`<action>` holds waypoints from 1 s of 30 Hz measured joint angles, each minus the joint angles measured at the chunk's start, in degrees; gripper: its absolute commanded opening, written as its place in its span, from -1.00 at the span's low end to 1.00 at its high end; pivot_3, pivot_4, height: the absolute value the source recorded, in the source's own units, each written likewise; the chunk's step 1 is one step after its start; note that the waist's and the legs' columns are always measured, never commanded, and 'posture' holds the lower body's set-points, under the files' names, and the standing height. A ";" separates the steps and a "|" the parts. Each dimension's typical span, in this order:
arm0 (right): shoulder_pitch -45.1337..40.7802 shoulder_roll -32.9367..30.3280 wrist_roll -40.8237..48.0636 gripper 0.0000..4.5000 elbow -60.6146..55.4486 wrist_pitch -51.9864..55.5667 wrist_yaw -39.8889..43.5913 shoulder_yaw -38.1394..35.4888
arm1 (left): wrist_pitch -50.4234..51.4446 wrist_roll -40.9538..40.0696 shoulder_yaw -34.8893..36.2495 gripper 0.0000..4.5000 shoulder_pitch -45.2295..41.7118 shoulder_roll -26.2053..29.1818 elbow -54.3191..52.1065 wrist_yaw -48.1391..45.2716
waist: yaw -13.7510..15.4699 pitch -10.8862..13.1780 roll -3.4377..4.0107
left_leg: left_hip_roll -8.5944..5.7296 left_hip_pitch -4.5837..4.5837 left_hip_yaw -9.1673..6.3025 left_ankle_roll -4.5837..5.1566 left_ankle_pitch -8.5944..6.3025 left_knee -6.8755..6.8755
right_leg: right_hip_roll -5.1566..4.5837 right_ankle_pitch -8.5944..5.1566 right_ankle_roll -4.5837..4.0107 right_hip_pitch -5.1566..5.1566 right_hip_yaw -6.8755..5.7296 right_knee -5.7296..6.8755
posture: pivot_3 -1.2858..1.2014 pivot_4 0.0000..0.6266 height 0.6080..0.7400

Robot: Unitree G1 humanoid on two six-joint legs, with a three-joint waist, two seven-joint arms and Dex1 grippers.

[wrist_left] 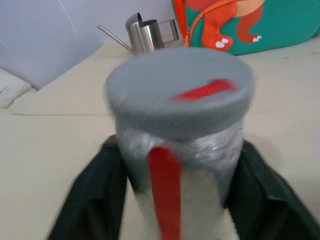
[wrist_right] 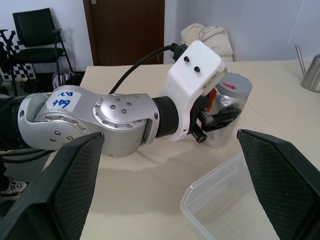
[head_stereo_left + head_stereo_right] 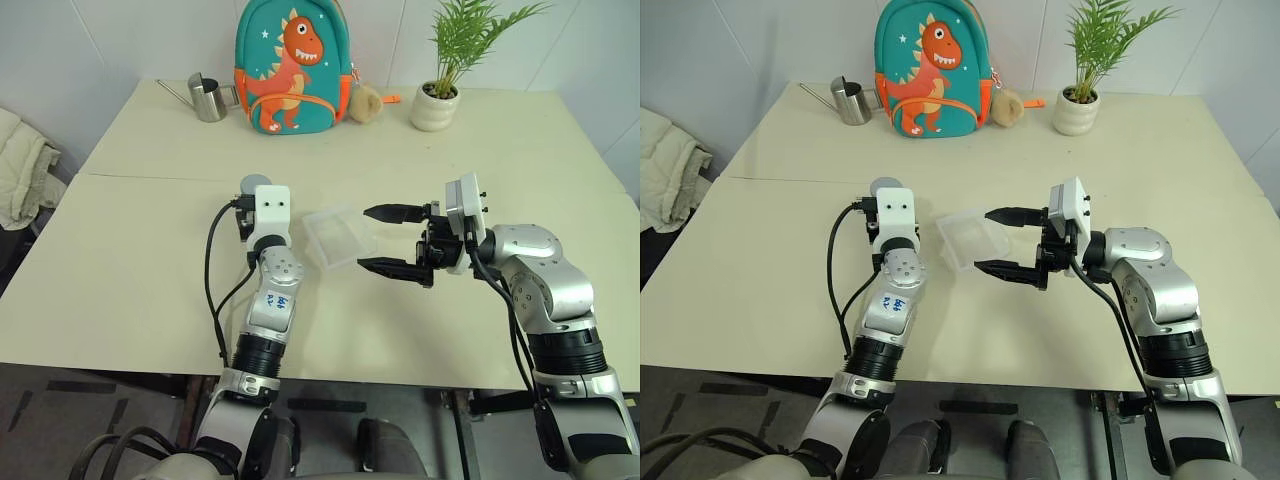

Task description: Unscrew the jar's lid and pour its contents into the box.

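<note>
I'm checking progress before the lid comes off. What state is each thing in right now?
jar: upright on the table, gripped at its sides.
lid: still on the jar.
box: open, nothing in it, on the table between the two grippers.
left gripper: shut on the jar.
right gripper: open, holding nothing, beside the box.
watering can: upright at the table's far edge.
backpack: standing, zipped.

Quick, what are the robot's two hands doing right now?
Left gripper: closed on the jar, lid on.
Right gripper: open, holding nothing, beside the box.
</note>
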 measured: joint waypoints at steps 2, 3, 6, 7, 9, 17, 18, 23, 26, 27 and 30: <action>0.07 0.33 0.00 1.00 -0.01 -0.01 -0.08 0.01 | -0.59 -0.99 0.63 -0.13 0.00 0.00 -0.05 -0.30 | 0.01 0.00 0.00 | 0.00 0.00 0.00 0.00 0.00 0.03 | 0.00 0.00 0.00 0.00 0.00 0.01 | 0.03 -0.52 1.00; 0.21 0.36 -0.01 1.00 -0.01 -0.02 -0.12 0.04 | -0.94 -1.42 0.92 -0.13 0.01 0.00 -0.07 -0.56 | 0.04 0.00 0.00 | 0.00 0.00 0.00 0.00 0.00 0.05 | -0.01 0.00 0.00 0.00 0.00 0.02 | 0.03 -0.52 1.00; 0.69 0.37 -0.06 1.00 -0.01 -0.11 -0.27 0.05 | -2.29 -3.57 1.96 -0.13 0.32 0.10 -0.53 -2.61 | 0.04 0.00 0.00 | -0.01 -0.02 0.00 0.00 0.00 0.10 | -0.02 0.00 0.00 0.00 0.00 0.03 | 0.03 -0.52 1.00; 0.77 0.38 -0.08 1.00 -0.01 -0.15 -0.35 0.05 | -2.68 -4.45 2.10 -0.13 0.88 0.22 -1.26 -3.90 | 0.04 0.00 0.00 | -0.01 -0.02 0.00 0.01 -0.01 0.11 | -0.02 0.00 0.00 0.01 0.00 0.03 | 0.03 -0.52 1.00; 0.88 0.41 -0.12 1.00 -0.02 -0.22 -0.66 0.06 | -3.10 -6.56 2.64 -0.13 2.56 0.79 -3.64 -7.06 | 0.02 0.00 0.00 | 0.00 -0.03 0.00 0.01 -0.02 0.10 | -0.02 0.00 0.00 0.00 0.00 0.02 | 0.03 -0.52 1.00; 2.26 1.18 -0.54 1.00 -0.22 -0.32 -2.47 0.08 | -2.06 -20.72 7.25 -0.13 10.14 8.93 -14.73 -27.40 | -0.19 0.00 0.00 | 0.06 -0.04 0.00 -0.02 -0.04 0.25 | 0.02 0.00 -0.01 0.00 0.00 -0.09 | 0.03 -0.52 1.00; 2.33 1.40 -0.54 1.00 -0.40 -0.32 -2.69 0.08 | -1.07 -22.06 7.73 -0.13 10.56 10.90 -15.99 -29.74 | -0.20 0.00 0.00 | 0.06 -0.04 0.00 -0.01 -0.04 0.28 | 0.01 0.00 -0.01 0.01 0.00 -0.11 | 0.03 -0.52 1.00; 3.57 2.48 -0.52 1.00 -1.01 -0.24 -4.29 0.11 | 0.79 -28.56 10.68 -0.13 11.95 21.22 -19.95 -42.45 | -0.27 0.00 0.00 | 0.06 -0.03 -0.01 0.01 -0.06 0.35 | 0.01 0.00 -0.01 0.01 0.04 -0.06 | 0.03 -0.52 1.00; 3.46 3.15 0.10 1.00 -1.72 1.47 -6.26 0.11 | 2.23 -34.24 12.59 -0.13 12.65 26.64 -21.33 -51.50 | -0.28 0.00 0.00 | 0.06 -0.03 -0.03 0.02 -0.07 0.33 | -0.02 -0.01 -0.02 0.01 0.05 -0.07 | 0.03 -0.52 1.00; 3.04 3.79 0.30 1.00 -2.21 2.81 -7.31 0.18 | 3.05 -36.62 12.43 -0.13 13.05 29.57 -21.86 -56.20 | -0.31 0.00 -0.01 | 0.07 -0.03 -0.04 0.02 -0.07 0.32 | -0.02 -0.01 -0.03 0.00 0.05 -0.08 | 0.03 -0.52 1.00; 1.13 5.45 0.81 1.00 -3.19 5.73 -9.84 1.06 | 4.57 -41.61 12.44 -0.13 13.11 34.94 -23.02 -65.86 | -0.43 0.00 0.00 | 0.09 -0.03 -0.04 0.02 -0.08 0.30 | -0.02 -0.02 -0.04 -0.01 0.06 -0.12 | 0.03 -0.52 1.00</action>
